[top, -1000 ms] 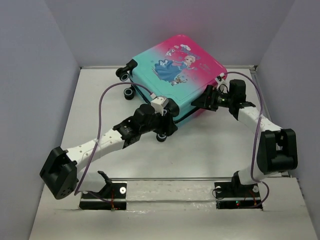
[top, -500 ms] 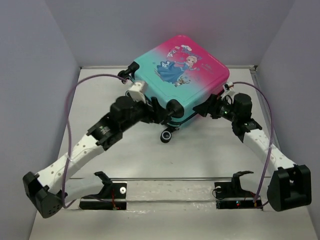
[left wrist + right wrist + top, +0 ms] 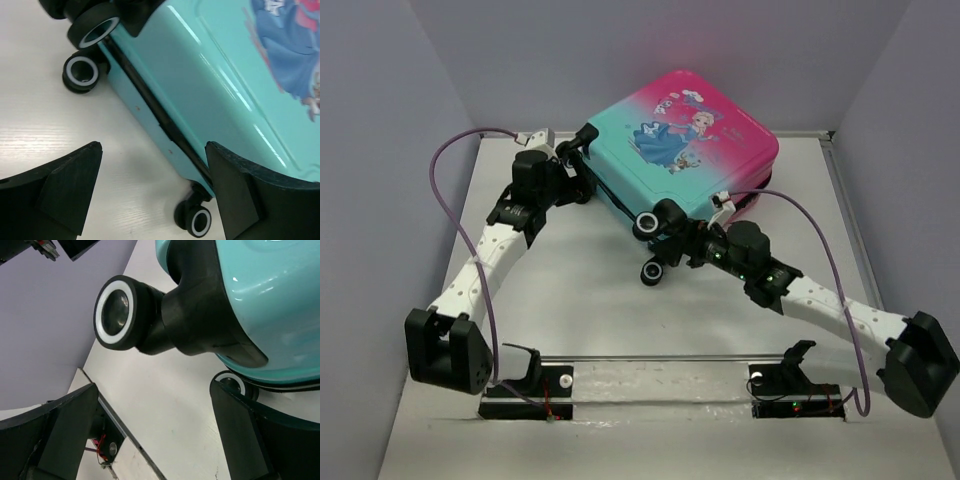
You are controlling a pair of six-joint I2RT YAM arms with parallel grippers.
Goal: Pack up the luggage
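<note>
A: Where is the luggage (image 3: 685, 140) placed?
B: It is laid flat at the far edge of the desk (image 3: 620, 320), right of centre, print up, shut. The wheeled end is turned to the near left.
A: Claws?
B: The left claw (image 3: 154, 147) is spread wide with nothing held, and the teal side is framed between its fingers. The right claw (image 3: 152, 387) is spread too, empty, aimed at a corner wheel (image 3: 117, 312).
A: Handling?
B: The hard shell is judged stiff. Slip under the pads is suggested by the gloss. It is probably light and easily shoved across the desk. Hold is best taken at a wheel housing or along the seam (image 3: 150, 100), not on the flat face.
A: View differences?
B: The seam is shown clearly by the left wrist only, the wheel housing close up by both wrists. Whole layout and print are given by the top view alone. No zip pull is seen anywhere.
</note>
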